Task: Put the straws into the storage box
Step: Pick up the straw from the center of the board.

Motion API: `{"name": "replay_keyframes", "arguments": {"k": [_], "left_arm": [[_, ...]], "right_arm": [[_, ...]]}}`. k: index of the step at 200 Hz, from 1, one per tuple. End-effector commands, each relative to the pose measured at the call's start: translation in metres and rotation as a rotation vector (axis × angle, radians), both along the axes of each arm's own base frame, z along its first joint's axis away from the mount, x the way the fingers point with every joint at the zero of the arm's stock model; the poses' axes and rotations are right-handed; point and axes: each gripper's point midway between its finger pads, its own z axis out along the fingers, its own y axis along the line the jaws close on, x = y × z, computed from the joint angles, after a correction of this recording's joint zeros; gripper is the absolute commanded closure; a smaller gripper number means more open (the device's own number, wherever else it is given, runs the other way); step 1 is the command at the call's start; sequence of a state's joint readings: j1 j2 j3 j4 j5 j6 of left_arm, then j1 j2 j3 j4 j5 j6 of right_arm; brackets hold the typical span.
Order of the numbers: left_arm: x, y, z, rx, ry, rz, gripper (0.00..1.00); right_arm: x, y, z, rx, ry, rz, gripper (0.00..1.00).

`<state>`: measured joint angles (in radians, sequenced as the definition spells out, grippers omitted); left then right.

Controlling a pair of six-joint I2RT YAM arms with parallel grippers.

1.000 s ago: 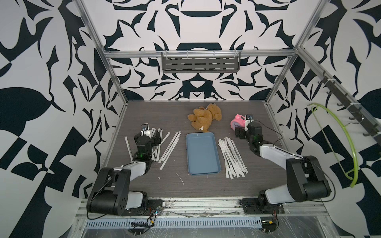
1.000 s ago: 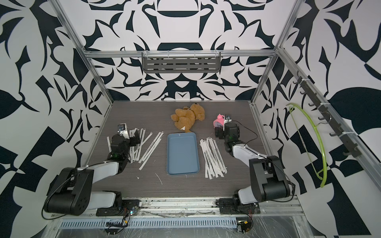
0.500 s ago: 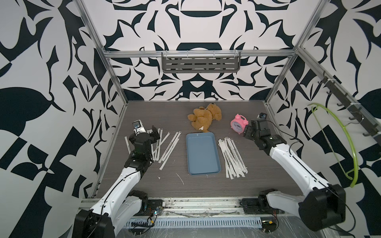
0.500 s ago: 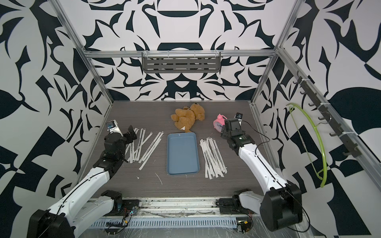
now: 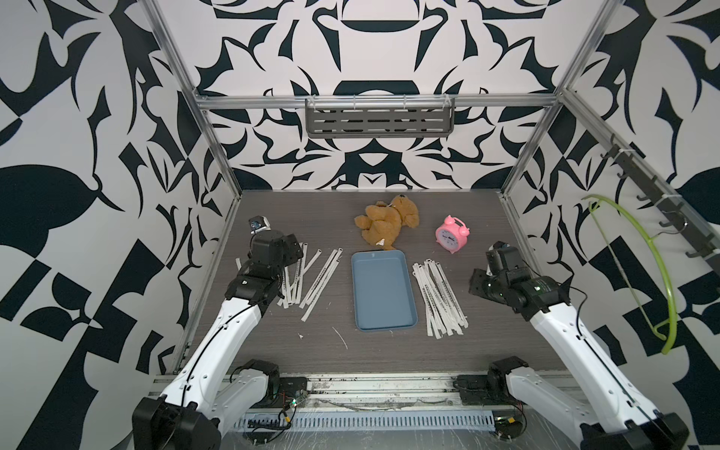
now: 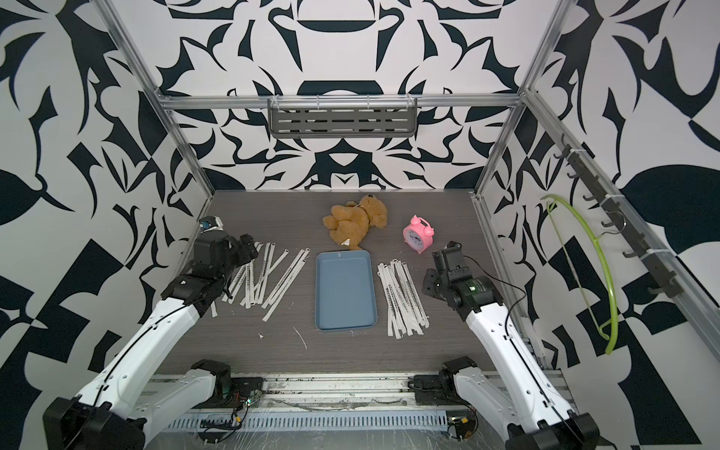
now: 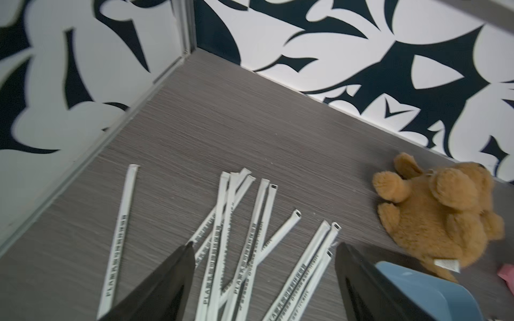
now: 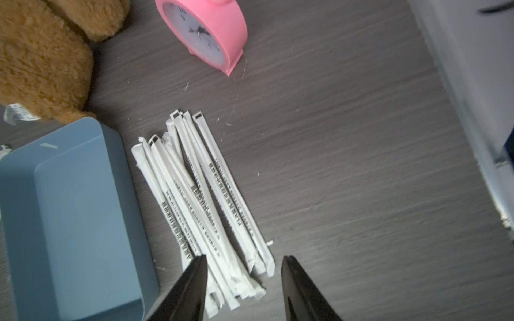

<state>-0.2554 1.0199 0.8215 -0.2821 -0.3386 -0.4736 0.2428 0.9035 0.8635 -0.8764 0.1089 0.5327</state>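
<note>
The straws (image 5: 440, 296) lay at 3 and 9 o'clock of the storage box (image 5: 383, 292). The left gripper (image 7: 265, 246) gaped wide, the right gripper (image 8: 244, 257) narrower, both holding nothing.

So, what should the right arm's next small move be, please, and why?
Probably lower the right claw onto the pile of white paper-wrapped straws: its parted fingers frame the pile's end, holding nothing, and the shallow blue-grey plastic tray beside it is empty.
</note>
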Motion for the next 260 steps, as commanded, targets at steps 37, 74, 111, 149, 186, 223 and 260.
{"name": "replay_keyframes", "arguments": {"k": [37,74,111,149,186,223,260], "left_arm": [[-0.007,-0.045,-0.034,-0.234,0.132,-0.135,0.1],[-0.015,-0.058,-0.045,-0.21,0.167,-0.154,0.11],[-0.02,-0.072,-0.052,-0.218,0.204,-0.195,0.11],[-0.023,-0.089,-0.054,-0.226,0.239,-0.25,0.11],[-0.018,-0.113,-0.06,-0.275,0.241,-0.296,0.11],[-0.022,-0.132,-0.069,-0.276,0.272,-0.338,0.1],[-0.025,-0.137,-0.072,-0.285,0.285,-0.353,0.08]], "right_arm": [[-0.019,0.042,-0.032,0.054,0.169,0.133,0.73],[-0.003,0.094,-0.041,0.022,0.186,0.256,0.7],[0.006,0.127,-0.065,-0.062,0.218,0.332,0.79],[0.018,0.135,-0.08,-0.116,0.258,0.367,0.81],[0.026,0.137,-0.089,-0.15,0.266,0.396,0.79],[0.032,0.135,-0.103,-0.144,0.304,0.399,0.77],[0.032,0.127,-0.114,-0.175,0.321,0.387,0.76]]}}
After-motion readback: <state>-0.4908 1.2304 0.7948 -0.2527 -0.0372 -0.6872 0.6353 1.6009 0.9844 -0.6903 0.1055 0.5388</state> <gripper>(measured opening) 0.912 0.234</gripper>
